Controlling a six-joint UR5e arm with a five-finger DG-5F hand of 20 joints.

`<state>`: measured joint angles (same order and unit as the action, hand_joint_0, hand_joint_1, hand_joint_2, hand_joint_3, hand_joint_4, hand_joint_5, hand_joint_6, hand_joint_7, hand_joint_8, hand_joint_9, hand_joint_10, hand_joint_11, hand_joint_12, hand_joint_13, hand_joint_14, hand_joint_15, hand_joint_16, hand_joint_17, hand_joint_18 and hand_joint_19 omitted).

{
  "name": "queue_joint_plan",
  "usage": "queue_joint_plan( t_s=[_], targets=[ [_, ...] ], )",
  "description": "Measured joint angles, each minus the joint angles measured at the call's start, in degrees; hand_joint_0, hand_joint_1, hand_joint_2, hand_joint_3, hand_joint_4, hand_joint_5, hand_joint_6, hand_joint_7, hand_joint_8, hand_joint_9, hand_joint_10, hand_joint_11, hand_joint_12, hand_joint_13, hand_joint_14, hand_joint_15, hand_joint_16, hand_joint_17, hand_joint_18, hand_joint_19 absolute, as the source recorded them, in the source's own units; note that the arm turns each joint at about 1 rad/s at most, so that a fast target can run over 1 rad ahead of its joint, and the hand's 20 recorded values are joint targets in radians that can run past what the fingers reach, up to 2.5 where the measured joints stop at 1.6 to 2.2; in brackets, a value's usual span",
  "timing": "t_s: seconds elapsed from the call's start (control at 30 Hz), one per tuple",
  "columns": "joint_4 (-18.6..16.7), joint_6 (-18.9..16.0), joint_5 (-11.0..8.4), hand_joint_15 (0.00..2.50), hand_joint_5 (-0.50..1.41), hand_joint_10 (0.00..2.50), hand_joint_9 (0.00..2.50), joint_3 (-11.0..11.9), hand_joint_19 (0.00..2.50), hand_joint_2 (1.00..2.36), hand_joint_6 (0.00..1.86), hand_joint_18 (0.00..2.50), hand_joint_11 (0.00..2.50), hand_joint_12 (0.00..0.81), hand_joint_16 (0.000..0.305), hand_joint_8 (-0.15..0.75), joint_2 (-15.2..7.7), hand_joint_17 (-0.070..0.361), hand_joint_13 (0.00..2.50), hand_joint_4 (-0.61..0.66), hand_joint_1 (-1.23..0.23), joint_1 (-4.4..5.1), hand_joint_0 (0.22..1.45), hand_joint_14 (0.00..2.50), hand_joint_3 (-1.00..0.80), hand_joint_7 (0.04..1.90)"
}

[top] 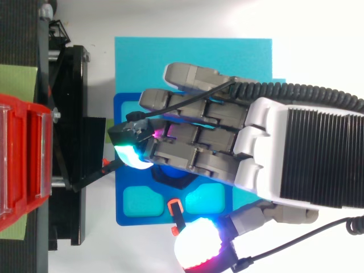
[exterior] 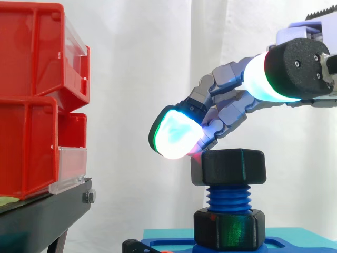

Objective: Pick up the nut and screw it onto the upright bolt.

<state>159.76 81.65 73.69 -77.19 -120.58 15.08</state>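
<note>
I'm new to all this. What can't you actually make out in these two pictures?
- Top view: the nut and bolt, largely covered by the hand.
- Side view: whether the hand touches the nut; the hand itself blocks the contact spot.
- Contents of the red bins: in the side view their walls hide them; in the top view the left edge cuts the bins off.

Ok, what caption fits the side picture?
Robot hand poised over the black nut on the upright blue bolt.

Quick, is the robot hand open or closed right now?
Robot hand: open; it hangs over the black hexagonal plastic nut on the blue threaded bolt.
</note>
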Motion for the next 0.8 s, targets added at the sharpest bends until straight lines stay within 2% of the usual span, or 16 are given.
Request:
queue_joint_plan(
  t_s=[0.13, 0.47, 0.8],
  targets=[
    [0.4, 0.0, 0.30, 0.00, -0.09, 0.00, 0.46, 0.0, 0.00, 1.00, 0.50, 0.00, 0.00, 0.270, 0.026, 0.218, 0.0, 0.058, 0.40, 0.23, -0.16, -0.03, 0.49, 0.00, -0.50, 0.97],
    [0.8, 0.0, 0.56, 0.00, -0.09, 0.00, 0.51, 0.0, 0.00, 1.00, 0.50, 0.03, 0.00, 0.255, 0.023, 0.226, 0.0, 0.052, 0.45, 0.24, -0.19, -0.26, 0.50, 0.00, -0.50, 1.03],
    [1.5, 0.0, 1.14, 0.00, -0.07, 0.00, 0.55, 0.0, 0.00, 1.00, 0.50, 0.08, 0.00, 0.249, 0.021, 0.233, 0.0, 0.047, 0.50, 0.22, -0.20, -0.74, 0.51, 0.00, -0.50, 1.21]
  ],
)
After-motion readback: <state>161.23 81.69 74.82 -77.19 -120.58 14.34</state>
